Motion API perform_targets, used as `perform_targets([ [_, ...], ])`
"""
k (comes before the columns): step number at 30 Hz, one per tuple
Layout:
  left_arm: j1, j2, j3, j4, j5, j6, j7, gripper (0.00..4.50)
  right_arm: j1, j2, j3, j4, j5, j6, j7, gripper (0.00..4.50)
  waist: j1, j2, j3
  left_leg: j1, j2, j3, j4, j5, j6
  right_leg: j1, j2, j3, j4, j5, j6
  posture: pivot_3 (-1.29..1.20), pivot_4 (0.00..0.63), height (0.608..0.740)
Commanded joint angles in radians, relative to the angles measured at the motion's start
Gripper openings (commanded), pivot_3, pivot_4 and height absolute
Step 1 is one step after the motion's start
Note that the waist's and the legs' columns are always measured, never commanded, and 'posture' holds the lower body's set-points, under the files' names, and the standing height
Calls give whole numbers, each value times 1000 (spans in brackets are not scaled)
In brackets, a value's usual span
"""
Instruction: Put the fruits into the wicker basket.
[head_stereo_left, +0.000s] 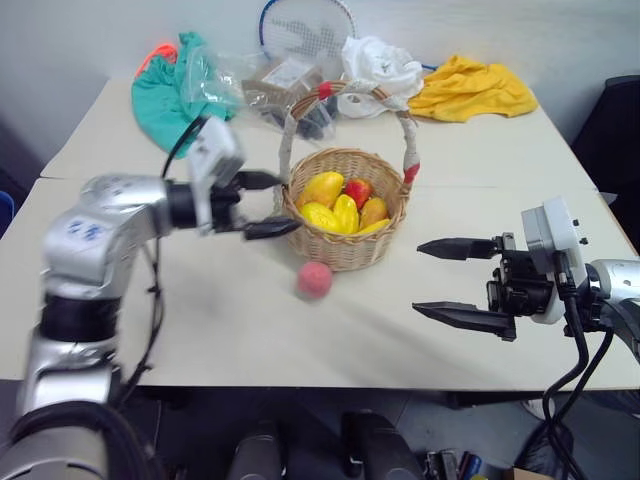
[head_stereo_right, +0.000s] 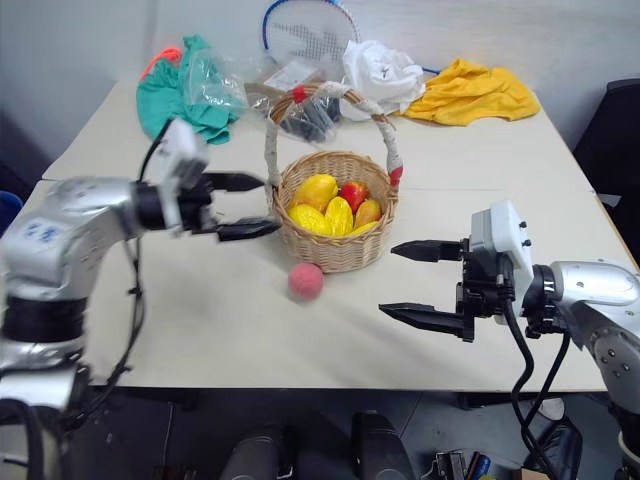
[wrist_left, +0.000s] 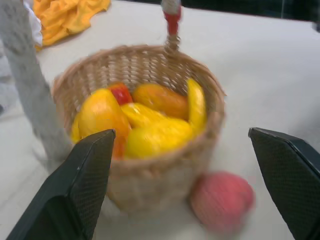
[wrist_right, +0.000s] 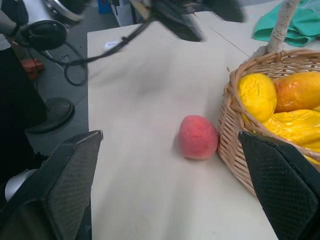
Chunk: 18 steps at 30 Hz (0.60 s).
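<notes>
The round pinkish-red peach (head_stereo_left: 314, 279) lies on the beige table (head_stereo_left: 200, 330), just beside the round woven wicker basket (head_stereo_left: 350, 245), below the left gripper (head_stereo_left: 262, 205), whose fingers are spread. The right gripper (head_stereo_left: 462, 282), also spread, hovers well apart over bare tabletop.

one wicker basket (head_stereo_left: 345, 222), one peach (head_stereo_left: 314, 280), several yellow fruits (head_stereo_left: 334, 205)

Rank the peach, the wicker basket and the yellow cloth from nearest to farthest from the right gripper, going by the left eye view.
From the right gripper:
1. Wicker basket, toward the robot's left of the gripper.
2. Peach, on the table in front of the basket; close to it, so the margin is small.
3. Yellow cloth, at the table's far edge, clearly farthest.
</notes>
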Motion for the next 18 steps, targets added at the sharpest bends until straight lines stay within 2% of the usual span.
perform_targets([
  [1, 114, 101, 61, -146, -52, 32, -56, 4491, 2, -15, -16, -12, -1, -13, 11, 4500, 0, 0, 0, 0, 0, 0, 0, -1, 1, 0, 0, 0, 0, 0, 0, 0, 150, 740],
  [4, 222, 128, 69, -228, -63, 51, -26, 4491, 20, -21, -29, -18, -3, -10, 14, 4500, 8, 0, 0, 0, -1, -2, 0, -2, 3, 1, -2, -1, 0, 0, 0, 0, 150, 740],
  [9, 303, 90, 16, -292, -31, 43, 54, 4491, 47, -29, -63, -32, 14, 1, 5, 4500, 18, 0, 0, 0, -1, -2, 0, -4, 6, 2, -3, -1, -2, 0, 0, 0, 150, 740],
  [13, 258, -69, -123, -181, 147, -54, 261, 4491, 62, -29, -76, -46, 20, 5, -11, 4500, 28, 0, 0, 1, -2, -2, 0, -4, 7, 3, -2, -1, -2, 0, 0, 0, 150, 740],
  [18, 232, -233, -189, -117, 176, -74, 330, 4491, 78, -25, -95, -68, 37, 14, -37, 4500, 22, -1, 0, -1, -2, -1, 0, -4, 8, 2, -2, -1, -3, 1, 1, 0, 150, 740],
])
